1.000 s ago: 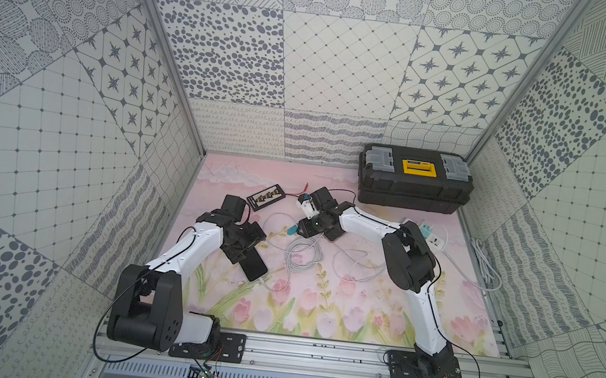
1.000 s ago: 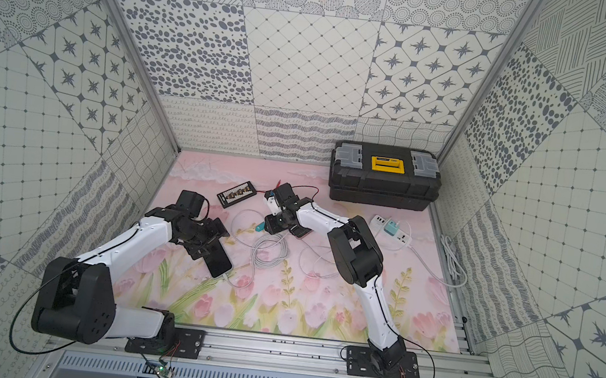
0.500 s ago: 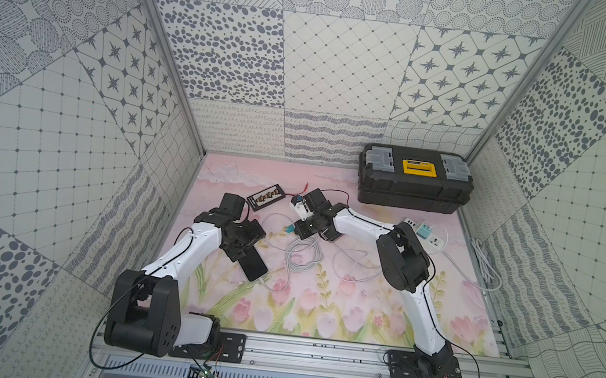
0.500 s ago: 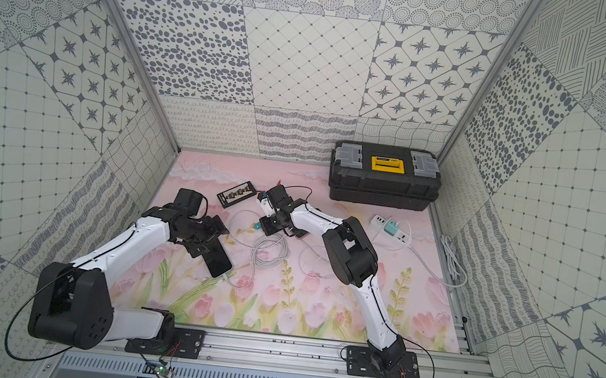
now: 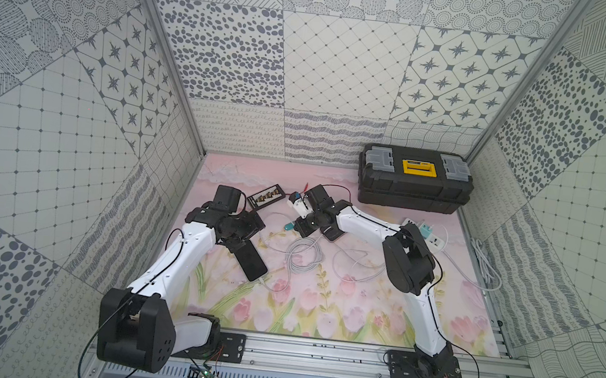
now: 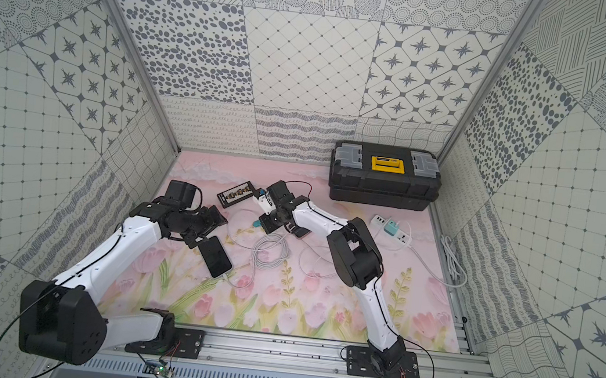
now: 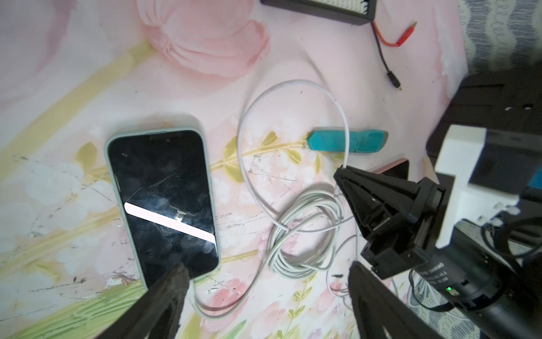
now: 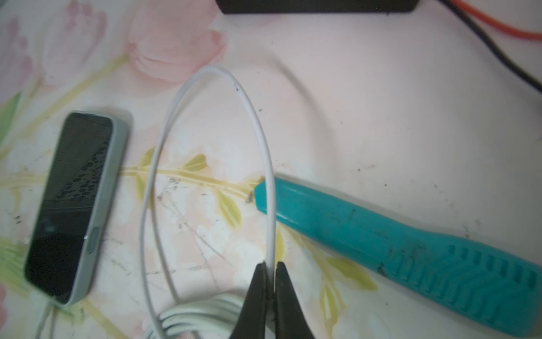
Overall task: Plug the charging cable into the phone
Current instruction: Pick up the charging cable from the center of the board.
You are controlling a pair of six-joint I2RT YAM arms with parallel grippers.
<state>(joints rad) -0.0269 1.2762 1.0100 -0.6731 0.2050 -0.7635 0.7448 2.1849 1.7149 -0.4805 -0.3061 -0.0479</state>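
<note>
- At the right hand (image 8: 271, 278): pinched shut on a raised loop of the white charging cable (image 8: 265, 152), crossing a teal tool (image 8: 381, 234).
- Judged light, limp and springy; best gripped right behind the plug, not made out.
- Reached low across the bench (image 5: 319, 314) with a raised elbow.
- Found the phone (image 7: 164, 199) flat, screen up, by the wide-spread left hand (image 7: 268, 268).

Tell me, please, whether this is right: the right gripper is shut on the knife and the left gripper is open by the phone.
Not quite: the right wrist view shows the right gripper shut on the cable, not the knife beside it. The left gripper is open by the phone.
</note>
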